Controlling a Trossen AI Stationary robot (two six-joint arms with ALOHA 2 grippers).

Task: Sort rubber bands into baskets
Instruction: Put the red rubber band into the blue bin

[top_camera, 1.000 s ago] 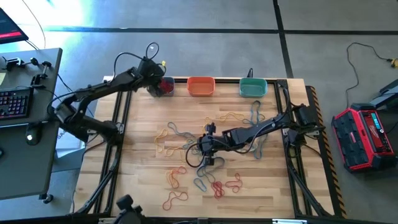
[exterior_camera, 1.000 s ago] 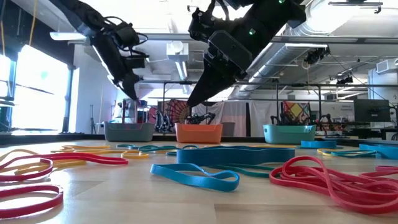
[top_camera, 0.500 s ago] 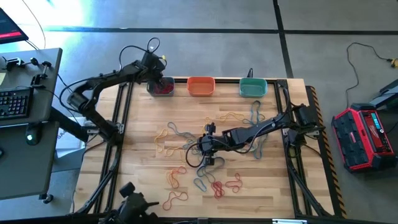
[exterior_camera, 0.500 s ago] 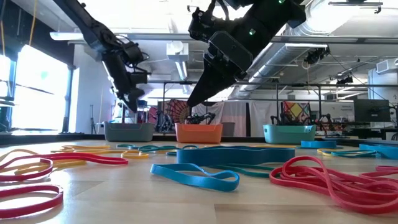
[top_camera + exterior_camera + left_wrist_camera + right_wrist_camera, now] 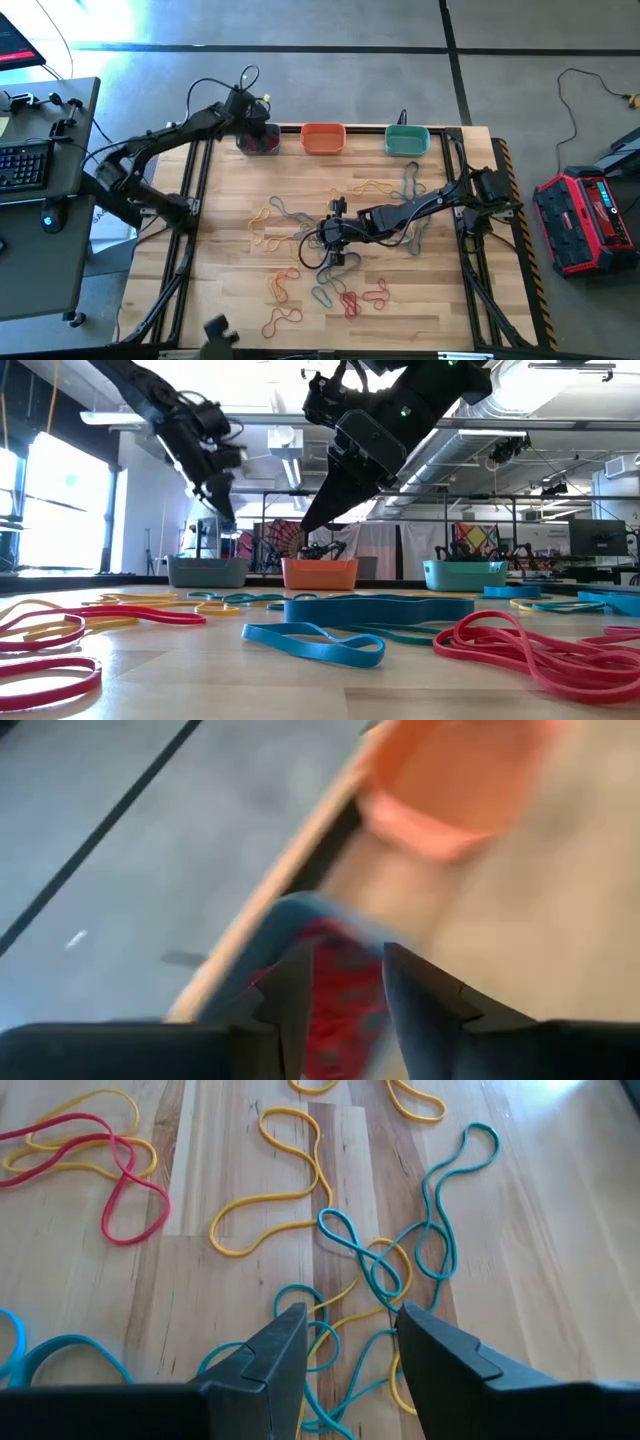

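Observation:
Several red, yellow and teal rubber bands [image 5: 300, 250] lie loose on the wooden table. Three baskets stand along the far edge: grey-blue [image 5: 262, 143], with red bands [image 5: 345, 1000] inside it, then orange [image 5: 323, 138], then teal-green [image 5: 407, 140]. My left gripper [image 5: 257, 128] hangs open and empty just above the grey-blue basket [image 5: 208, 571]. My right gripper [image 5: 326, 238] hovers open and empty over the middle of the table. Below it lie tangled teal bands [image 5: 385, 1275] and yellow bands [image 5: 290, 1190].
Red bands [image 5: 350, 300] and a teal one [image 5: 315, 643] lie near the table's front edge, and more bands [image 5: 385, 188] lie behind the right arm. Black cables hang from both arms. A desk with a keyboard [image 5: 25, 165] stands to the left of the table, and a red case [image 5: 585, 220] to the right.
My left gripper has stayed over the grey-blue basket. It dipped a little toward the basket and has come up again, shifting slightly toward the table's right. My right gripper has kept still.

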